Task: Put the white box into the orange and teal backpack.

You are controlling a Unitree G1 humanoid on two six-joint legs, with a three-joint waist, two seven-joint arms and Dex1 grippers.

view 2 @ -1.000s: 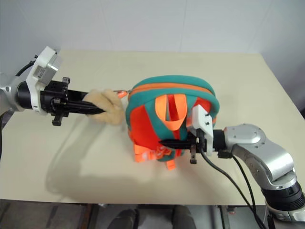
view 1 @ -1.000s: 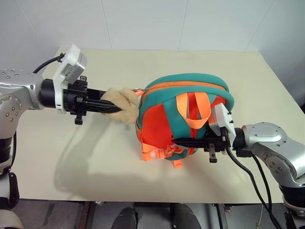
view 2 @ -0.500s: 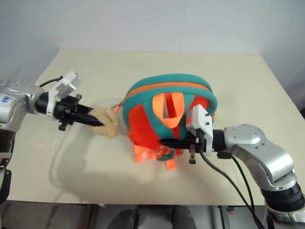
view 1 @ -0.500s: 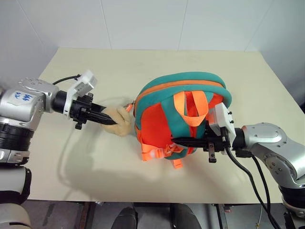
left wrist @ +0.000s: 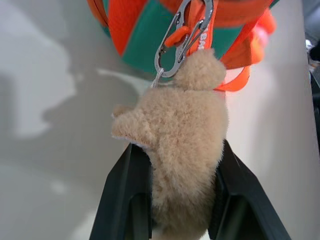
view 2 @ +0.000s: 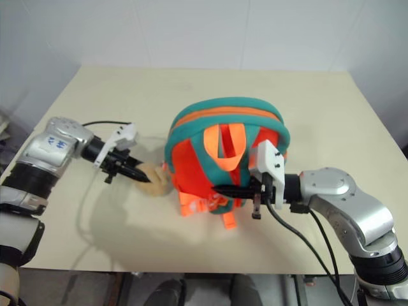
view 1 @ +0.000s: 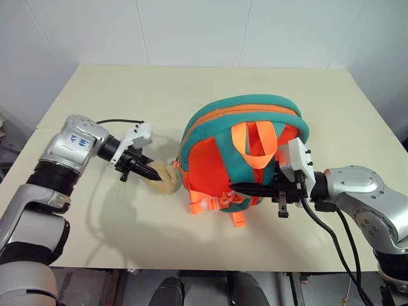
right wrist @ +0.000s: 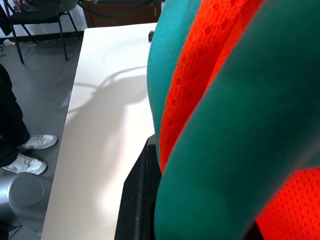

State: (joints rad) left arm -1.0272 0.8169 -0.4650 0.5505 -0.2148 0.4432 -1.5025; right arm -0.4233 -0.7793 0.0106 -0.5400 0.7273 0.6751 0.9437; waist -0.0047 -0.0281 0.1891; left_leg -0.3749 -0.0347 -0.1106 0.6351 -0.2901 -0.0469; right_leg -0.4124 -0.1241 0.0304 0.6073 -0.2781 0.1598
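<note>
The orange and teal backpack (view 1: 245, 156) is made of cloth. Its orange parts look like a mesh with tiny holes, a bit rough. The teal edging (right wrist: 235, 130) is a soft, smooth, matt cloth. The orange straps (view 1: 258, 143) are flat woven bands. The plush animal head (left wrist: 182, 145) is tan and very fluffy, like curly fur. A clip (left wrist: 181, 37) made of shiny silver metal hooks it to the backpack. The left gripper (left wrist: 182, 210) has black plastic fingers (left wrist: 127, 200), smooth with a dull shine. The table (view 1: 191, 89) is cream, smooth and matt. The robot arms (view 1: 363, 188) are grey metal with a soft shine.
</note>
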